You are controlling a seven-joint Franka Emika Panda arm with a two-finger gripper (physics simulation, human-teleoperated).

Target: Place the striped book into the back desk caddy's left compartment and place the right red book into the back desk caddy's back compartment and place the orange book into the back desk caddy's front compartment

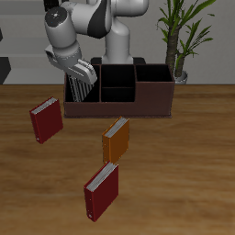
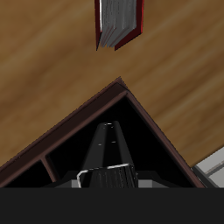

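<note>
My gripper (image 1: 82, 79) hangs over the end of the back desk caddy (image 1: 151, 108) and is shut on the striped book (image 1: 83, 89). The book hangs edge-down into the full-depth left compartment (image 1: 77, 103). In the wrist view the book (image 2: 109, 149) runs from between my fingers (image 2: 87, 178) down into that cell (image 2: 131, 122). The right red book (image 1: 46, 120) stands upright on the table beside that end of the caddy and also shows in the wrist view (image 2: 118, 22). The orange book (image 1: 116, 139) lies in front of the caddy.
A second red book (image 1: 102, 190) lies near the table's front edge. A potted plant (image 1: 181, 37) stands behind the caddy's far end. The robot's base (image 1: 119, 41) stands just behind the caddy.
</note>
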